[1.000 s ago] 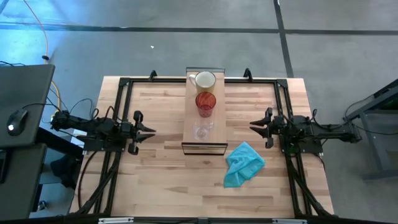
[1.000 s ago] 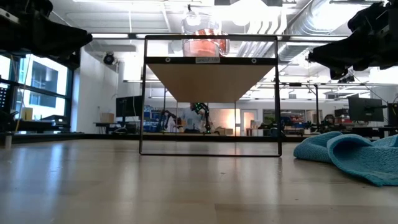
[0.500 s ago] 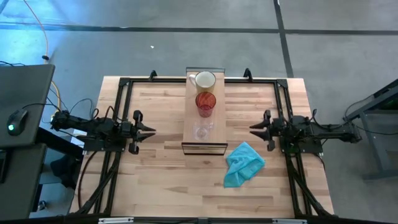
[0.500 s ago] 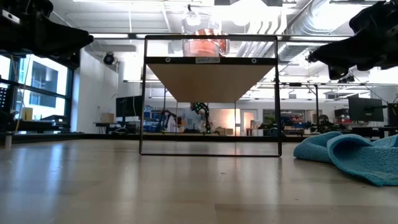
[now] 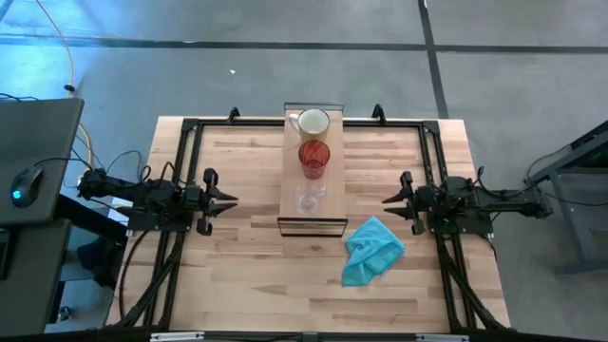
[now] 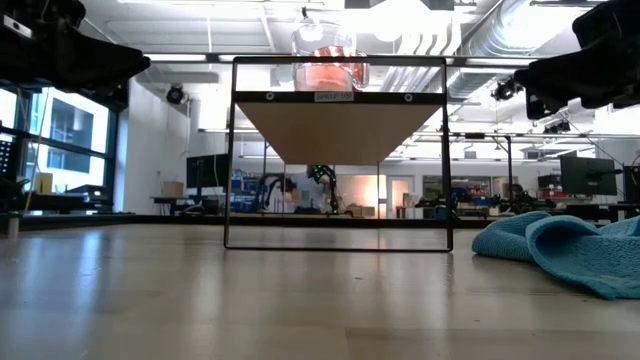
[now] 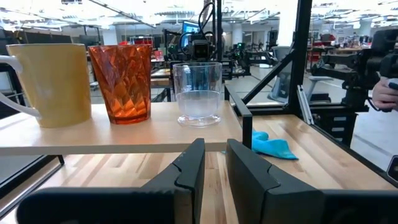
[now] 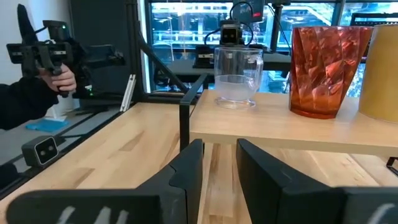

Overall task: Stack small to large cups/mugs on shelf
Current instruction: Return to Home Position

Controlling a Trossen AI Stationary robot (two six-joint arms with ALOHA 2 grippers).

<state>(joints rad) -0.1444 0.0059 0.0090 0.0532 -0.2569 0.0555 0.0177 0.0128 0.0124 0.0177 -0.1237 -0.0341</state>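
The shelf (image 5: pixel 328 180) is a raised light-wood board on a thin dark frame, at the table's middle. Three cups stand on their bases in a row along it. The cream mug (image 5: pixel 313 123) is at the far end, the red cup (image 5: pixel 314 157) in the middle and the clear glass (image 5: pixel 309 200) nearer. The left wrist view shows the mug (image 7: pixel 53 84), red cup (image 7: pixel 123 82) and glass (image 7: pixel 198 93). My left gripper (image 5: pixel 232 199) (image 7: pixel 215 152) hovers left of the shelf, open by a narrow gap. My right gripper (image 5: pixel 387 199) (image 8: pixel 219 152) hovers right of it, also narrowly open.
A crumpled teal cloth (image 5: pixel 372 250) lies on the table near the shelf's near right corner. A dark frame (image 5: pixel 190 128) runs along the table's edges. A person's hand (image 8: pixel 59 78) holds a controller beyond the table. Bare wood lies in front of the shelf.
My right gripper has shifted a little toward the table's near edge, staying right of the shelf. The cups and the left arm have kept still.
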